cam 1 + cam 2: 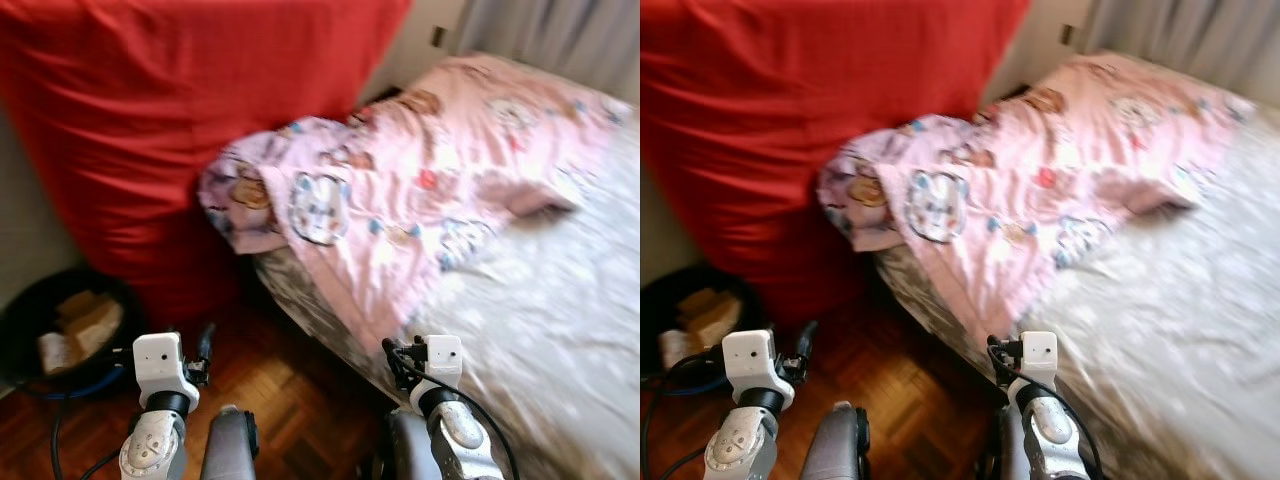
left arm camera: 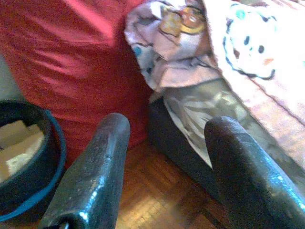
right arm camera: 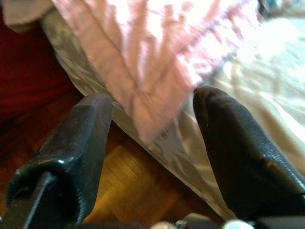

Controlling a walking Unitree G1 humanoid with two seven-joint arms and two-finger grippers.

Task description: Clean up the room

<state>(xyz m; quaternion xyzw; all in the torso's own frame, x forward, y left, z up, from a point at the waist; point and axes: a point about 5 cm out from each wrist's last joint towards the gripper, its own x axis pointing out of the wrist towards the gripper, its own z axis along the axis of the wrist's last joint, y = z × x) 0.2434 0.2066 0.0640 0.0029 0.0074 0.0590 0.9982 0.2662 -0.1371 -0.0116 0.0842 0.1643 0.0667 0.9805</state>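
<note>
The robot stood at the corner of a bed dressed in a pale, silvery patterned sheet, with a rumpled pink cartoon-print blanket lying across it and spilling over the near edge toward the dark wooden parquet floor. A large red fabric-covered shape rose behind the bed's corner, and the blanket's bunched end pressed against it. Down beside that red mass sat a round black bin with a blue rim, holding pale crumpled paper or card.

The left gripper hung high over the floor, its two black fingers spread well apart with nothing between them. The right gripper hovered just by the bed's edge, its jaws likewise wide and empty, pointing at the blanket's hanging hem.
</note>
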